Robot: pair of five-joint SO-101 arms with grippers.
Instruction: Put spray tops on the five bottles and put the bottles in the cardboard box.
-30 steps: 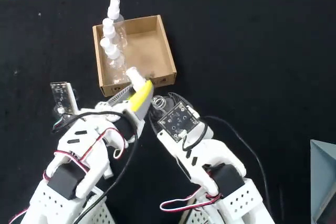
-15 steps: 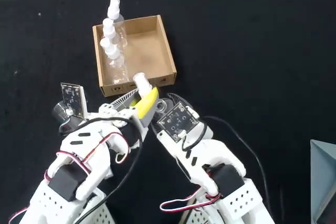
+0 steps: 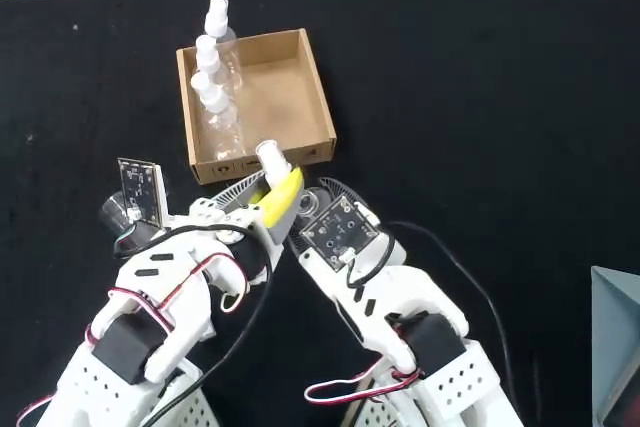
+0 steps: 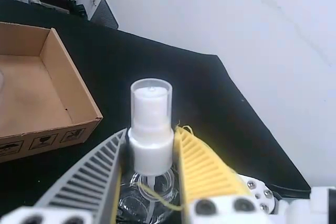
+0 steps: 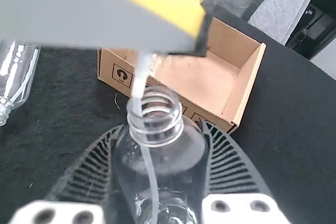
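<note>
Item one: we are logging the right gripper [image 5: 160, 129], its jaws gripping a clear bottle [image 5: 157, 153] by the shoulders, neck open.

Item two: we are finding the left gripper [image 4: 151, 136] just above it, its grey and yellow jaws clamping a white spray top [image 4: 151, 114]. The dip tube [image 5: 137, 85] is running down into the bottle's neck, and the top is not yet seated.

Item three: we are noting an uncapped spare bottle [image 5: 17, 74] lying on the black worktop [image 3: 480, 97] beside them.

Item four: just beyond, we are recording the cardboard box [image 3: 318, 87] sitting open, with three capped bottles [image 3: 224, 119] standing in a row along one side wall.
</note>
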